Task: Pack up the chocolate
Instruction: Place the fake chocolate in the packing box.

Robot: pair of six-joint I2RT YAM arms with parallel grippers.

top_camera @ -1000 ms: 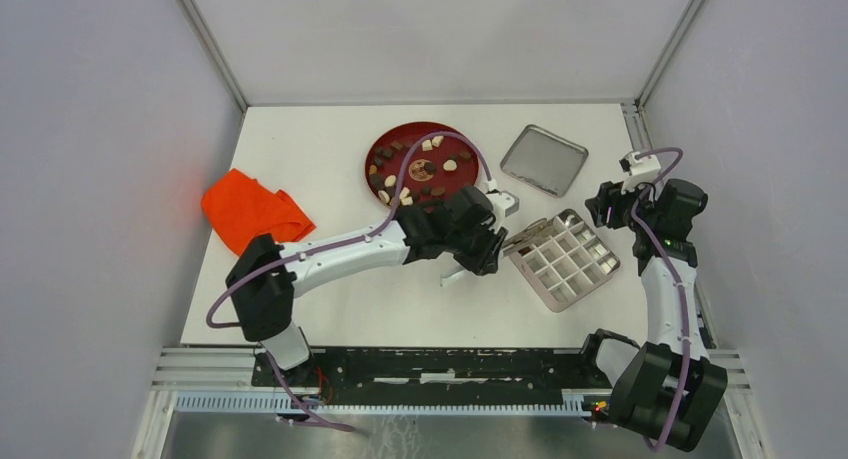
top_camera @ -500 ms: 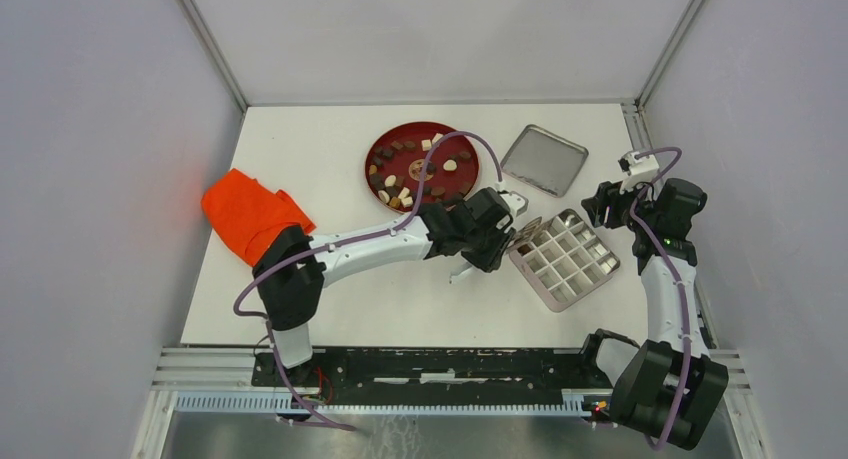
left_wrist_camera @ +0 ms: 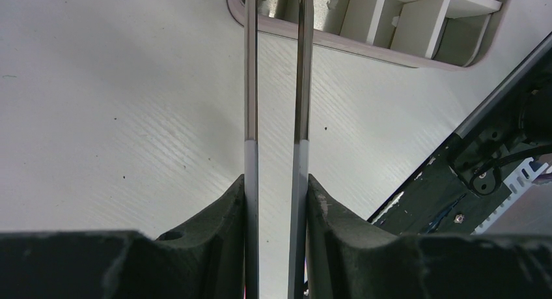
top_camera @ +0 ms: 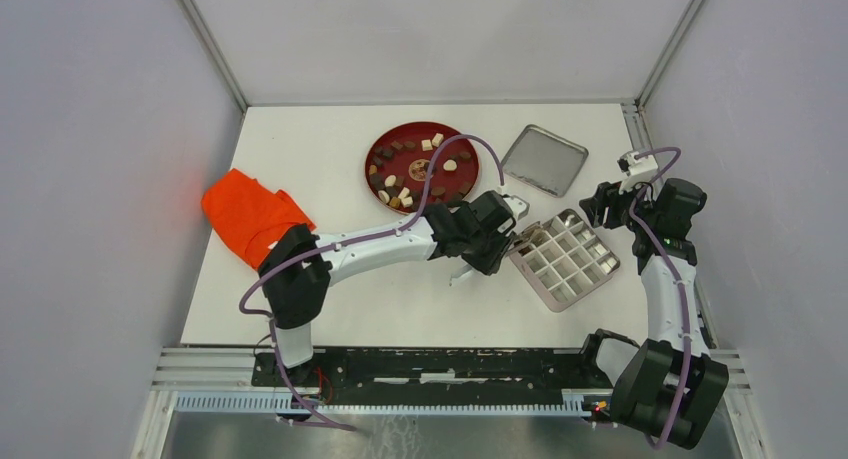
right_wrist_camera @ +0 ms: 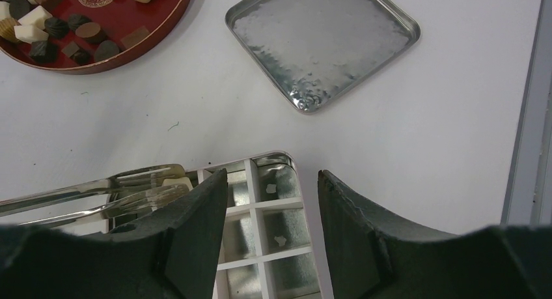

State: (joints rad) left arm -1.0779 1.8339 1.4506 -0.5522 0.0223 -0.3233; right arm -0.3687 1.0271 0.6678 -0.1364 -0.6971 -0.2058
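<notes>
Top external: left end effector (left_wrist_camera: 276, 201), pinching metal tweezers (left_wrist_camera: 250, 84), has reached the gridded metal tin (right_wrist_camera: 251, 188). Cream chocolate piece (right_wrist_camera: 177, 181) apparently between the tips.

Orange cloth (top_camera: 255, 214) lies left of red plate (top_camera: 384, 149), metal tray (top_camera: 543, 159) right

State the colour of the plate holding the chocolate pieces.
Red plate, clearest in top external view.

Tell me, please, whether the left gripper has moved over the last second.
Yes. The left gripper, shut on the tweezers, has come down a little at the divided tin's left corner.
</notes>
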